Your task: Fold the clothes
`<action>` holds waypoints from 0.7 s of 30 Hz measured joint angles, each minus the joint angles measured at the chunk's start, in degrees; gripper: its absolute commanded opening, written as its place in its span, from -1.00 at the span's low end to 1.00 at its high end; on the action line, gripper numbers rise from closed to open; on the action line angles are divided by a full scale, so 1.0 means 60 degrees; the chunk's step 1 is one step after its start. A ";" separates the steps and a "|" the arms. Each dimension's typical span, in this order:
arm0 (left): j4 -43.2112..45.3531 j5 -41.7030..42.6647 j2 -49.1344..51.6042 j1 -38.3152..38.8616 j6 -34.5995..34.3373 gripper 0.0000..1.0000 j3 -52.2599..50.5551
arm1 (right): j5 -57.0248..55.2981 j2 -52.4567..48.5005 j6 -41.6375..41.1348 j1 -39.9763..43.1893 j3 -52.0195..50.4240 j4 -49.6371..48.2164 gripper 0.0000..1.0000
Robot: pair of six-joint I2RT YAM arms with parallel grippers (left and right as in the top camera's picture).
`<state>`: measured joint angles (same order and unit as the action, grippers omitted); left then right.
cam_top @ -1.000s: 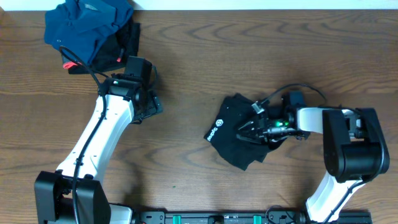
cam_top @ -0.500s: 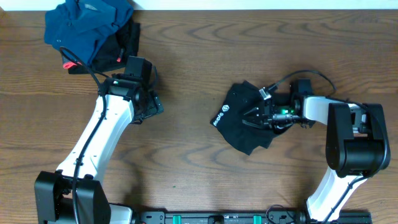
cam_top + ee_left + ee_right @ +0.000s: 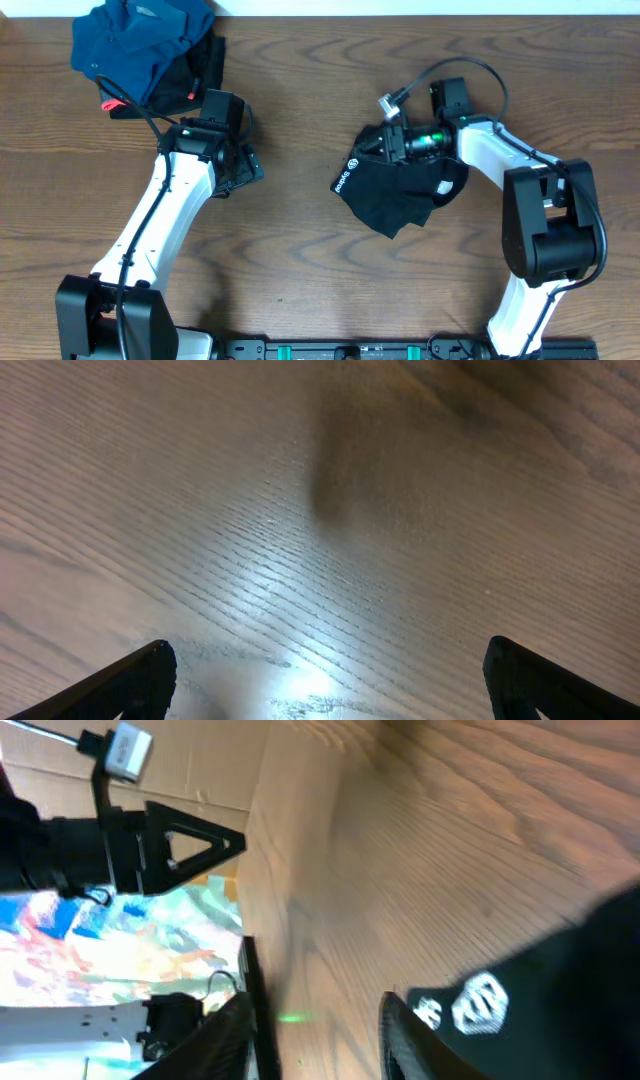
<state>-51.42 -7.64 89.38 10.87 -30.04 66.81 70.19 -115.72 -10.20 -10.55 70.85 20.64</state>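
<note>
Right gripper (image 3: 386, 147) is held over the top edge of the black garment (image 3: 400, 195). From the right wrist, that gripper (image 3: 315, 1015) is seen with its two dark fingers a narrow gap apart, bare wood showing between them and nothing visibly pinched. Both fingers are held above the cloth (image 3: 560, 980).

Left gripper (image 3: 240, 168) is held over bare table (image 3: 300, 270), well apart from both lots of clothes. In its wrist view the gripper (image 3: 335, 675) is spread wide, with only the two black fingertips (image 3: 140, 680) poking in at the bottom corners.

The table is brown wood with a wavy grain and a bit of sheen; a bright glare spot (image 3: 300, 685) is caught on it.

Count-wise: two white arms with black grippers, one loose garment, one pile.

The loose garment is soft black fabric, crumpled into a lumpy, irregular shape with wrinkles and a pointed corner at the bottom. One white logo (image 3: 351, 172) is printed near its left edge. It's lying right of centre on the table.

The pile (image 3: 140, 45) is tucked in the far left corner: a blue garment (image 3: 135, 35) bunched on top, something black (image 3: 205, 65) under it, and a small red bit (image 3: 112, 104) sticking out.
</note>
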 measured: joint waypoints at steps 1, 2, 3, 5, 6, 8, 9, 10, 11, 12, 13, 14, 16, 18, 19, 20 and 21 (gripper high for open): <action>-0.0015 0.0004 -0.0004 0.0000 0.0000 0.96 0.0000 | -0.0018 0.0004 -0.0007 -0.0029 0.0120 0.0011 -0.17; -0.0036 0.0004 -0.0004 0.0000 0.0000 0.96 0.0000 | -0.0073 0.0015 -0.0029 -0.0047 0.0219 0.0025 -0.09; -0.0047 0.0000 0.0000 0.0000 0.0000 0.96 0.0000 | -0.0248 0.0055 -0.0087 -0.0051 0.0299 0.0069 -0.07; -0.0044 0.0000 -0.0004 0.0000 0.0000 0.96 0.0000 | -0.0645 0.0135 -0.0204 -0.0047 0.0368 0.0299 -0.09; -0.0047 0.0004 0.0000 0.0000 0.0000 0.96 0.0000 | -0.0860 0.0178 -0.0244 -0.0040 0.0386 0.0463 -0.10; -0.0047 0.0000 0.0000 0.0000 0.0000 0.96 0.0000 | -0.1126 0.0200 -0.0251 -0.0040 0.0382 0.0765 -0.09; -0.0044 0.0000 -0.0004 0.0000 0.0000 0.96 0.0000 | -0.1249 0.0200 -0.0240 -0.0044 0.0368 0.0845 -0.09; -0.0044 0.0000 0.0000 0.0000 0.0000 0.96 0.0000 | -0.1388 0.0200 -0.0226 -0.0044 0.0324 0.0882 -0.06; -0.0047 0.0000 0.0000 0.0000 0.0000 0.96 0.0000 | -0.1545 0.0200 -0.0215 -0.0044 0.0266 0.0892 -0.02; -0.0047 0.0004 -0.0004 0.0000 0.0000 0.96 0.0000 | -0.1770 0.0200 -0.0215 -0.0044 0.0193 0.0903 0.03; -0.0044 0.0000 0.0000 0.0000 0.0000 0.96 0.0000 | -0.1974 0.0200 -0.0226 -0.0040 0.0120 0.0929 0.04; -0.0047 0.0000 0.0000 0.0000 0.0000 0.96 0.0000 | -0.2280 0.0189 -0.0215 -0.0040 0.0018 0.0951 0.06; -0.0047 0.0004 -0.0004 0.0000 0.0000 0.96 0.0000 | -0.2594 0.0084 -0.0215 -0.0022 -0.0076 0.0954 0.06; -0.0051 0.0004 0.0000 0.0000 0.0000 0.96 0.0000 | -0.2696 -0.0197 -0.0215 -0.0004 -0.0080 0.0863 0.06; -0.0051 0.0004 0.0000 0.0000 0.0000 0.96 0.0000 | -0.2634 -0.0386 -0.0211 0.0007 -0.0076 0.0783 0.04; -0.0051 0.0004 0.0000 0.0000 0.0000 0.96 0.0000 | -0.2459 -0.0568 -0.0211 0.0015 -0.0073 0.0674 -0.01; -0.0051 0.0004 0.0000 0.0000 0.0000 0.96 0.0000 | -0.2277 -0.0688 -0.0208 0.0033 -0.0047 0.0608 -0.05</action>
<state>-51.72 -7.62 89.38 10.87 -30.04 66.81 56.53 -119.85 -11.44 -10.35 70.57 24.29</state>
